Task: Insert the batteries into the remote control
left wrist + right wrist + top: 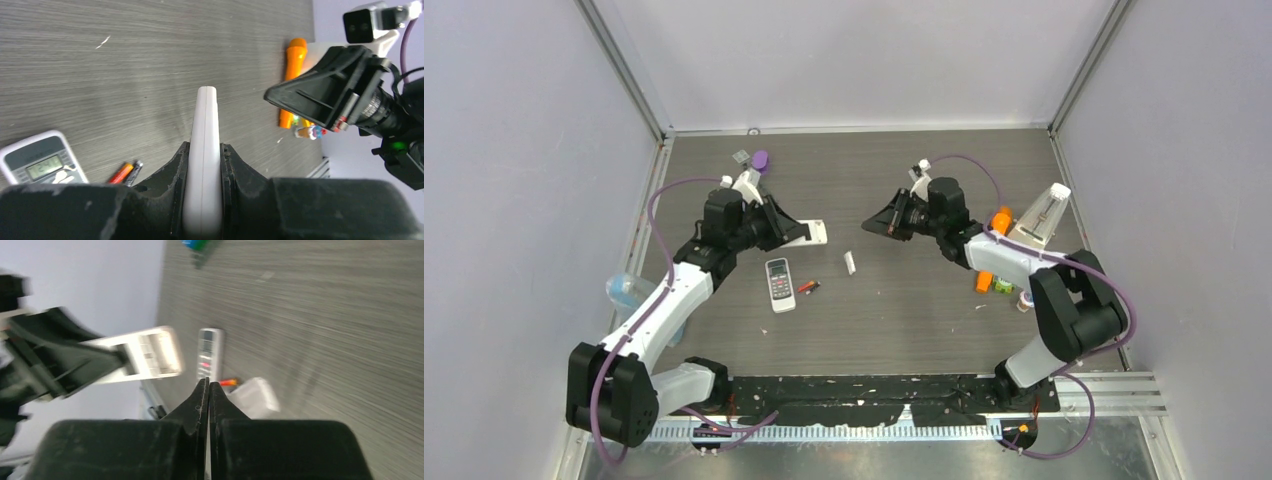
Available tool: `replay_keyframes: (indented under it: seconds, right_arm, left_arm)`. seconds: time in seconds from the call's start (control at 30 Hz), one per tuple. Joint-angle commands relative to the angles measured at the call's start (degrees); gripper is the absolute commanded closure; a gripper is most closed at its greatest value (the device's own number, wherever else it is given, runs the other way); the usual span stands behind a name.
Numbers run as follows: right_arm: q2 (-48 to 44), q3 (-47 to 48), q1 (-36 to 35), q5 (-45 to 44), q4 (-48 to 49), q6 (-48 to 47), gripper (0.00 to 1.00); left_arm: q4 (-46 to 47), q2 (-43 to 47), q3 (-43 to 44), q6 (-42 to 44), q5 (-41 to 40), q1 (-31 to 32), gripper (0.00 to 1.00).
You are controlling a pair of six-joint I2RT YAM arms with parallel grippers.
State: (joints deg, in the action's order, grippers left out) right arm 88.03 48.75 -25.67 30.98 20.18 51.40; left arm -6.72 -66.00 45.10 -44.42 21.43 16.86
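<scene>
Batteries (809,287) on table (904,320), near left gripper (786,232) with white remote (814,232).

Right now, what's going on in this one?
The left gripper is clamped on a white remote, presenting it toward the other arm. The right gripper hovers opposite, shut with nothing visible in it. Two batteries lie on the table beside a second remote, with a small white cover nearby.
</scene>
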Motion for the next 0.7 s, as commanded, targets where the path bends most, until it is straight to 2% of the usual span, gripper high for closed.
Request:
replay_keyframes:
  seconds: [0.0, 0.27, 0.33, 0.4, 0.47, 0.53, 0.67]
  right_arm:
    - [4.95, -0.98, 0.39, -6.58, -8.54, -9.63, 0.95]
    - [7.95, 0.5, -3.25, -11.99, -14.26, -17.29, 0.94]
    - [7.7, 2.1, -5.74, -12.85, -15.82, -21.44, 0.88]
    - [7.56, 4.25, -9.3, -14.12, -17.61, -25.92, 0.77]
    - [8.37, 6.89, -13.19, -14.44, -19.2, -30.22, 0.62]
    - [10.56, 10.28, -16.89, -14.92, -22.02, -33.1, 0.52]
    - [15.18, 15.81, -21.6, -17.25, -24.66, -34.0, 0.47]
  left_arm:
    - [-3.08, 1.16, 2.28, 9.68, -1.88, -0.08, 1.0]
    - [-8.26, 4.37, 3.74, 13.32, -6.77, -0.88, 1.0]
    - [-10.61, 5.77, 4.7, 14.33, -8.91, -1.24, 1.0]
    - [-13.16, 6.77, 5.83, 15.21, -9.66, -1.81, 1.0]
    - [-14.99, 8.06, 6.78, 16.23, -9.66, -2.4, 1.0]
    - [-16.6, 9.59, 7.47, 17.51, -10.08, -2.89, 1.0]
    - [-21.89, 11.68, 10.05, 18.26, -12.78, -3.75, 1.0]
